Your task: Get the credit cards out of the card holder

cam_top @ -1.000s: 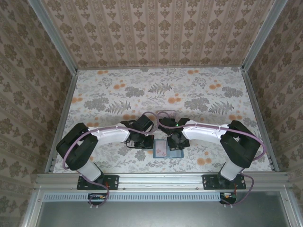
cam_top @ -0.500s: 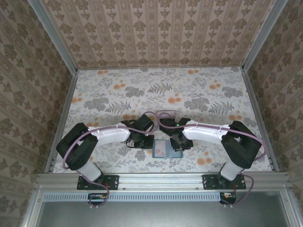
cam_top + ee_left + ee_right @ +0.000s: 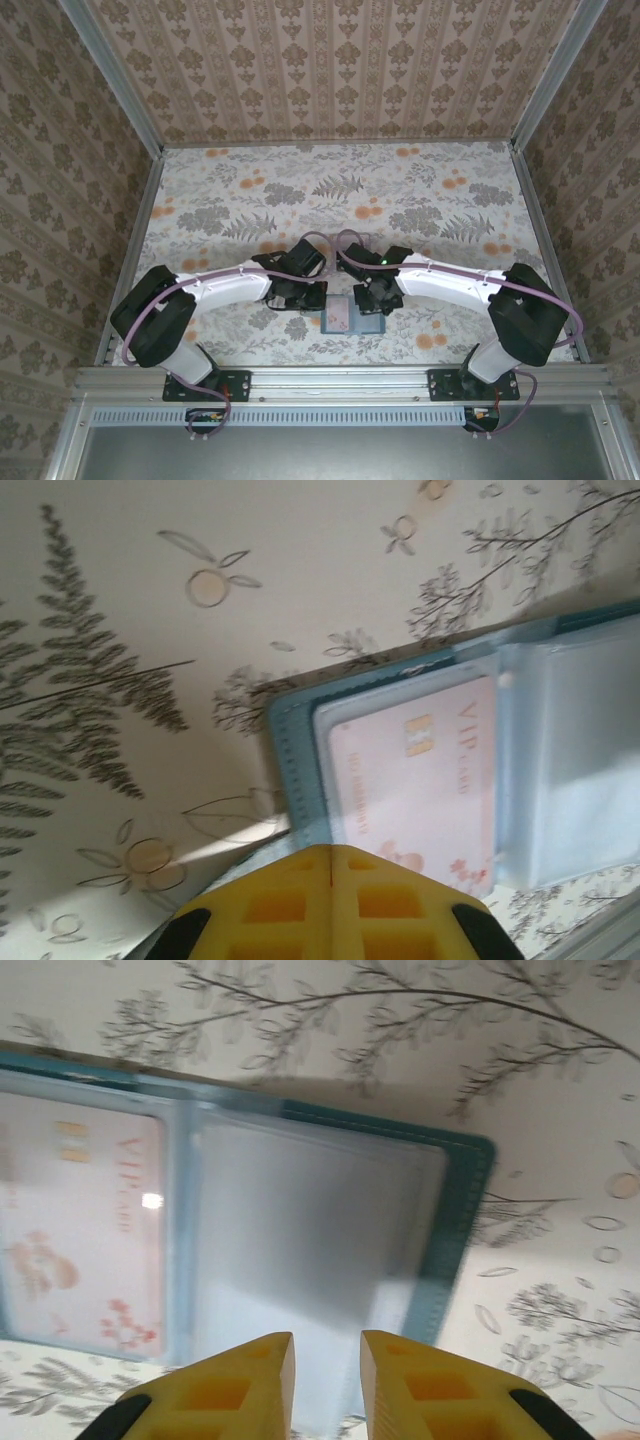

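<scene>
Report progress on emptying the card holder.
Done: the card holder lies open on the table. In hand: the left gripper, shut, and right gripper, slightly open, hover at its edges. Left: the pink card is still in its pocket.

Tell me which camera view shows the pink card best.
The left wrist view: the pink card lies nearly whole in its wallet pocket, its print readable. The right wrist view cuts it at the frame edge; the top view gives a small pale patch.
</scene>
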